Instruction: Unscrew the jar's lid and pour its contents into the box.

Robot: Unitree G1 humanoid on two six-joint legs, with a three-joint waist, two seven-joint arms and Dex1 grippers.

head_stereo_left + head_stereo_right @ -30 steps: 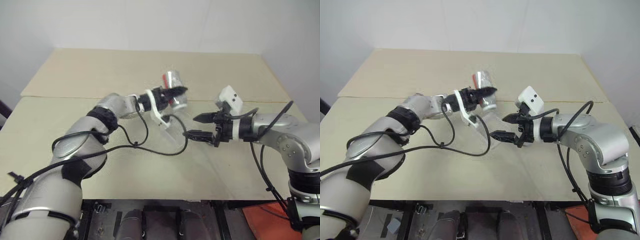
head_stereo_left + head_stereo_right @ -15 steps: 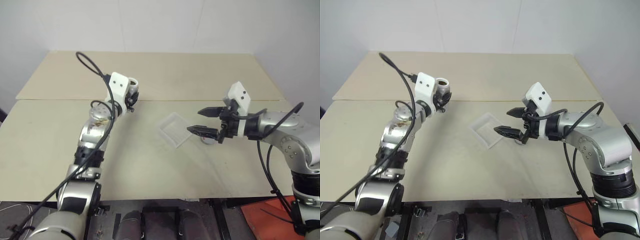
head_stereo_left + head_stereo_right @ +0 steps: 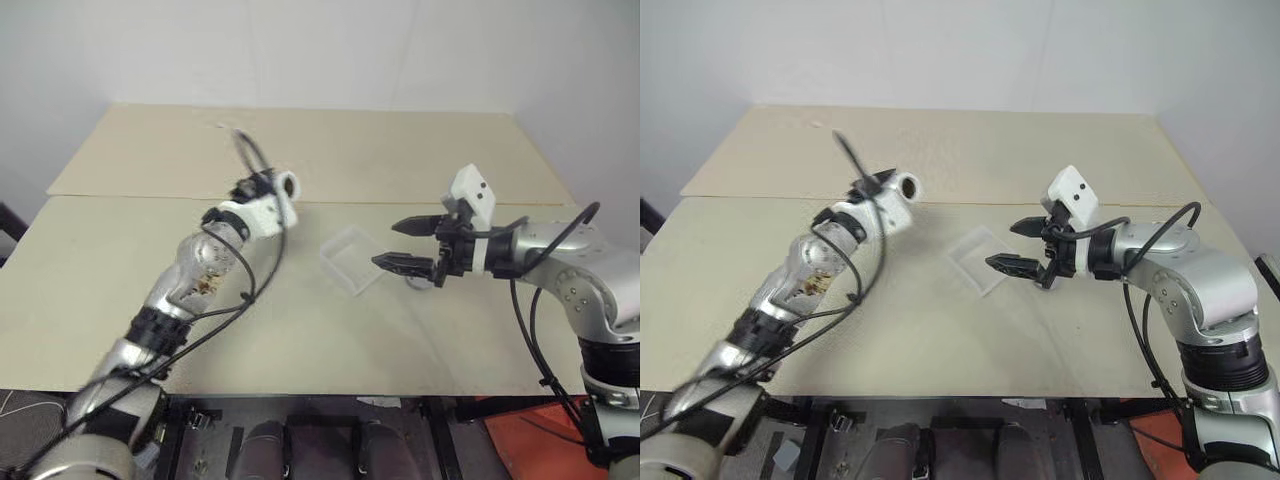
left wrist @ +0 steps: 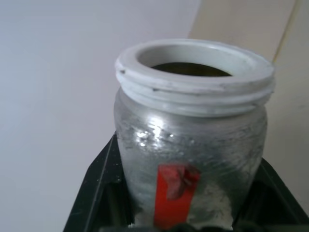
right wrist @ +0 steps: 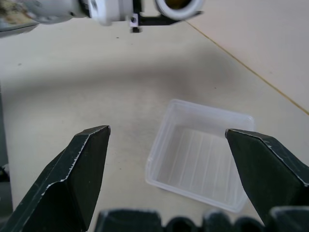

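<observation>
My left gripper [image 3: 266, 193] is shut on the jar [image 3: 288, 184], held in the air to the left of the box and behind it. The jar [image 4: 188, 140] has a silver body, a red mark and a white threaded mouth with no lid on it. Black fingers [image 4: 96, 186] press on both its sides. Its mouth [image 5: 176, 5] is turned toward the right gripper. The clear box [image 3: 352, 258] sits on the table with nothing visible inside it. My right gripper [image 3: 386, 245] hovers open just right of the box [image 5: 203, 154], nothing between its fingers [image 5: 82, 169]. I cannot make out the lid.
The beige tabletop [image 3: 300, 330] has a seam [image 3: 130, 197] running across it behind the box. A white wall stands behind the table. A small greyish shape [image 3: 415, 282] lies on the table under the right gripper, mostly hidden.
The left arm has swung the jar away from above the box, back to the left, and the jar now points its mouth to the right. The right gripper stayed open in place.
</observation>
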